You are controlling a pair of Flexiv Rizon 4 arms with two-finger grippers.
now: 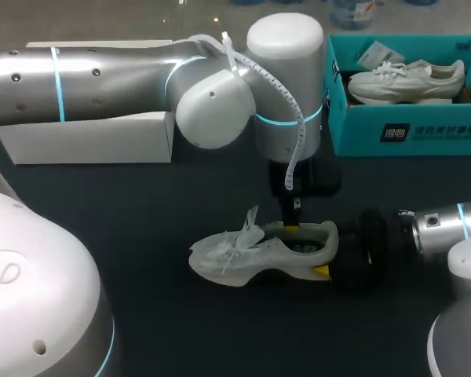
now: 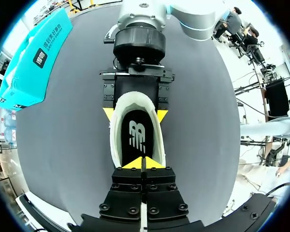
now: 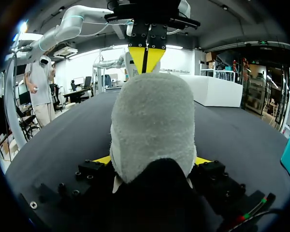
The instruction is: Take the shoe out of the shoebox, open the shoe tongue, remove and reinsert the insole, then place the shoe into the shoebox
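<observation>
Two worries: my right gripper clamps the shoe by its heel mid-table, shoebox at 2 o'clock, left gripper nearly closed over the insole, so any thin bite it takes could slip or tug the shoe loose.

The shoebox runs off the head view's edge, and the left arm covers part of a white box. In the right wrist view, the heel of the shoe hides its toe and laces. Whether the left gripper pinches the insole cannot be told.
</observation>
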